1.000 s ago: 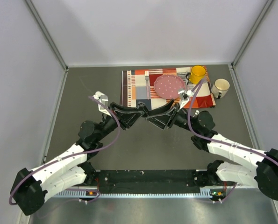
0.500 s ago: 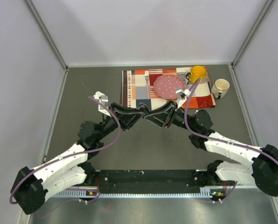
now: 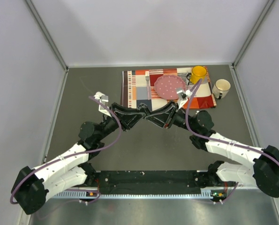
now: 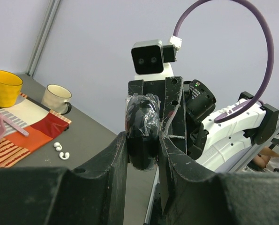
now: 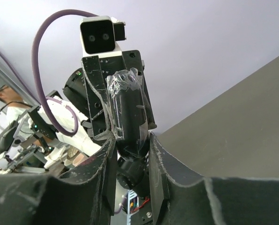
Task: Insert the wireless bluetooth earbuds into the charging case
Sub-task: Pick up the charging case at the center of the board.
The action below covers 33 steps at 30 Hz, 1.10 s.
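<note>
Your left hand (image 4: 142,140) and right hand (image 5: 131,139) are hovering nose to nose above the desk (image 3: 144,150), both clamping one film-wrapped black case (image 4: 141,117) between them.

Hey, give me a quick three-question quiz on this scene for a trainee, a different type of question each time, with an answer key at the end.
1. True or false: the yellow mug stands on the patterned mat.
2. What does the left hand grip? A: a fork. B: a black pod wrapped in clear film. C: a pink plate.
3. Which mug stands off the mat, directly on the table?
Key: 1 true; 2 B; 3 the white mug.
</note>
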Each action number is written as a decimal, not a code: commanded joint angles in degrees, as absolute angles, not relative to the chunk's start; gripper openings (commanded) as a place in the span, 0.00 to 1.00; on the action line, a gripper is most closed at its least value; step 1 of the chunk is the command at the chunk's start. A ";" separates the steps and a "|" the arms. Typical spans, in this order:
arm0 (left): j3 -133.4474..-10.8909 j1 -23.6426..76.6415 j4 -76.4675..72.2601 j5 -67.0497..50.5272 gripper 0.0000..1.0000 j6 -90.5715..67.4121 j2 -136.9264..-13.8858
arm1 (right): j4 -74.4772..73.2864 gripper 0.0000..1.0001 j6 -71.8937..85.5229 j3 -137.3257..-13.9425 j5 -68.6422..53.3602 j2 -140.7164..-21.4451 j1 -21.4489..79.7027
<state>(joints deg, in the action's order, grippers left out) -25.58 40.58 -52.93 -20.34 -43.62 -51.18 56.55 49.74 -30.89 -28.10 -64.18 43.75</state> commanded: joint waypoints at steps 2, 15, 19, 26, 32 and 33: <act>-25.31 40.69 -54.40 -21.88 0.00 -43.24 -51.59 | 57.66 0.10 47.82 -32.96 -27.16 -62.49 44.38; -27.24 40.69 -41.59 -22.06 0.69 -35.08 -47.38 | 34.58 0.00 35.52 -37.53 -26.98 -57.84 44.38; -29.97 40.69 -30.35 -23.37 0.85 -28.23 -42.91 | 22.35 0.00 28.40 -40.42 -29.17 -56.43 43.95; -35.06 40.61 -8.81 -26.88 0.99 -9.62 -36.30 | -3.74 0.00 9.18 -49.65 -41.12 -55.90 41.84; -39.02 39.82 2.80 -35.59 0.99 -1.94 -37.61 | -21.50 0.00 -5.25 -57.12 -50.27 -56.77 41.40; -39.37 39.73 3.07 -38.03 0.99 -1.67 -38.14 | -23.71 0.00 -6.49 -58.00 -51.32 -57.04 41.40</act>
